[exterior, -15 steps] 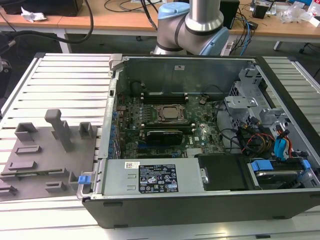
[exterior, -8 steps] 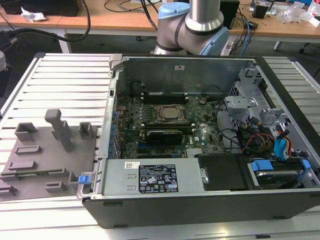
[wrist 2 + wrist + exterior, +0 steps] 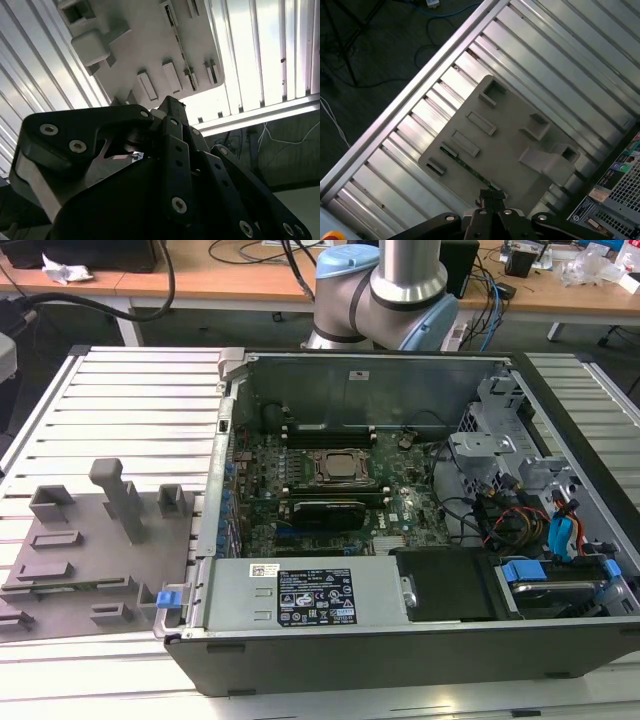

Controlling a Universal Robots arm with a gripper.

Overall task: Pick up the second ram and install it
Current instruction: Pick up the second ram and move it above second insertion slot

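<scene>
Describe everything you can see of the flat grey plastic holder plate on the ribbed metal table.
The matte grey, plastic-looking plate lies flat on the ribbed metal table, at the exterior view's left of the open computer case. Raised rectangular pockets and one tall upright post rise from it. A thin green ram stick lies along one slot.

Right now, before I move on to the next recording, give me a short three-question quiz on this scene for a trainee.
1. True or false: the computer case is closed up, with its motherboard hidden.
2. Multiple choice: the green ram stick lies (a) in the grey fixture tray, (b) in a motherboard slot, (c) in the gripper.
3. Short answer: in the first wrist view, is the gripper open or shut?
Key: 1 false, the case lies open; 2 a; 3 shut, with nothing seen in it.
</scene>
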